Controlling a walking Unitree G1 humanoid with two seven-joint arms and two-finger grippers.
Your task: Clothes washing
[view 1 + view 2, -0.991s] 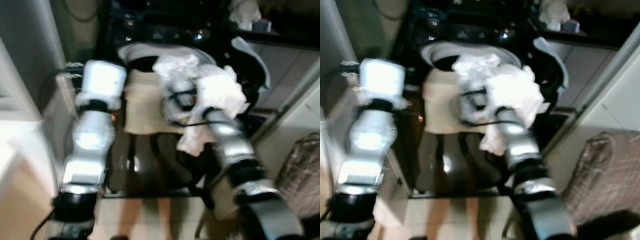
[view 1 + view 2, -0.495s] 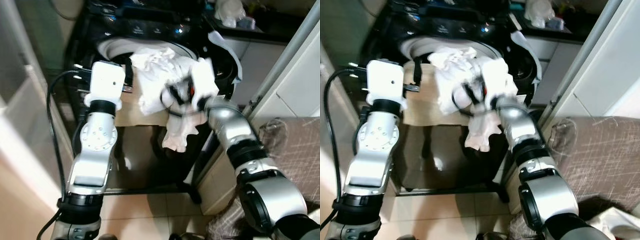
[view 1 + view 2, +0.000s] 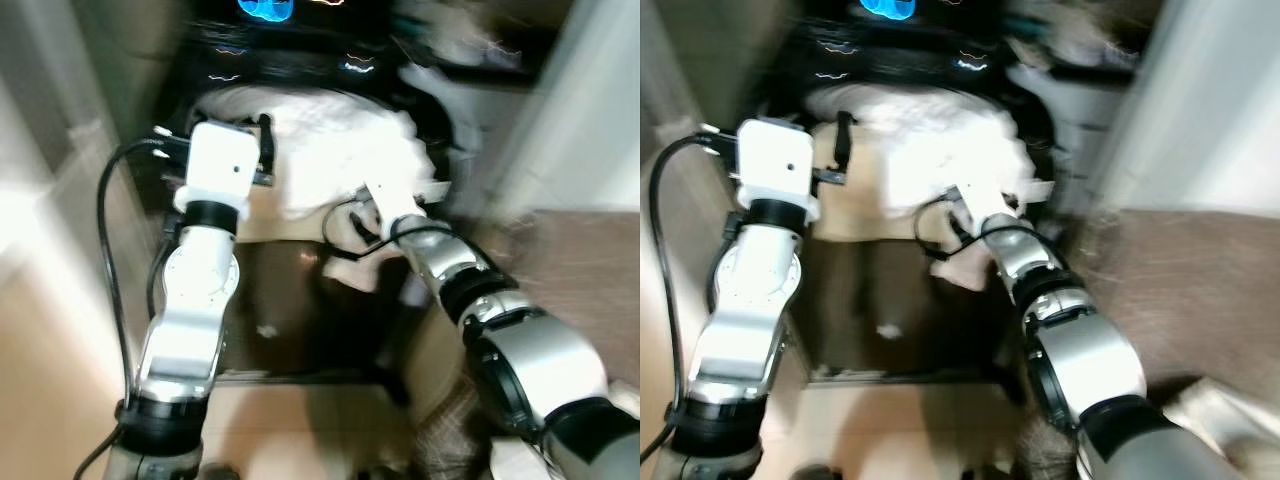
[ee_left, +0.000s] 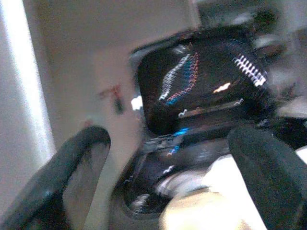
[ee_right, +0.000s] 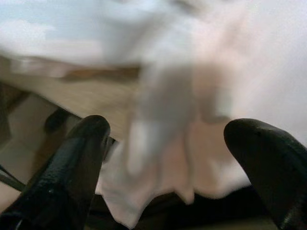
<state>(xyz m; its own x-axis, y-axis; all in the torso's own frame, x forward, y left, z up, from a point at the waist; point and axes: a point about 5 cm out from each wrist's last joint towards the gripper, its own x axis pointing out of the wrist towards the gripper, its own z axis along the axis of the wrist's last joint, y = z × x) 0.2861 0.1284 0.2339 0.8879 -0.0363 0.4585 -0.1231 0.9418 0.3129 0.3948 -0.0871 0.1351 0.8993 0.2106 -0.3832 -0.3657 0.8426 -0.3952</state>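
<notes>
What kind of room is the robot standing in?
Probably a laundry corner of a home. A dark top-loading washing machine stands ahead with a lit control panel, and white clothes are heaped at its open drum, where the right hand is open beside them.

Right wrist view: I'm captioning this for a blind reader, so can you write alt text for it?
White laundry hangs close before the right gripper, whose two black fingers stand apart on either side of the drooping cloth. Behind it lies a beige board. The picture is blurred.
</notes>
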